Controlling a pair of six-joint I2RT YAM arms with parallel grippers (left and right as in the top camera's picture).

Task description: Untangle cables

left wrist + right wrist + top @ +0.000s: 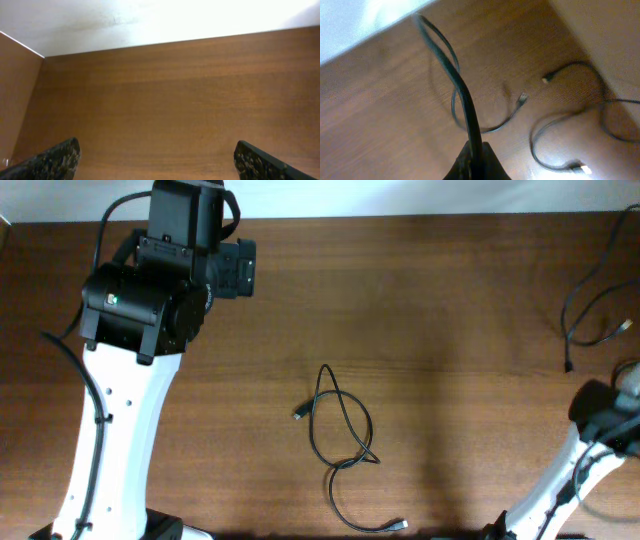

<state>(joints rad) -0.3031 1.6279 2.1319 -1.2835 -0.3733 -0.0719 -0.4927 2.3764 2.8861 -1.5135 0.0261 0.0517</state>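
Right gripper (476, 156) is clamped shut on a thin black flexible cable (462, 95), which rises from between its dark fingers and curves away toward the pale far edge. The left gripper (157, 157) stands wide, its two speckled black fingers (55, 160) at the lower corners of its own view, with only bare wood between them.

A brown wood-grain table (450, 300) fills most of the overhead view. The white-and-black left arm (130, 380) reaches up its left side, and the white right arm (560, 480) comes in at the lower right corner.

Near the middle of the table, well apart from both arms, lies a second thin black cable (345, 435). It lies flat in a loose loop that crosses itself (a rough figure-of-eight). One tail ends in a small dark plug (299, 414) on the left, the other in a small silvery plug (400, 526) near the front edge. At the far right edge, further black cable (572, 310) winds across the wood.

In the right wrist view, slack cord (540, 135) lies on the table under the held cable, with a silvery plug end (522, 97) beside it. Whether that is one cord or several cannot be told.
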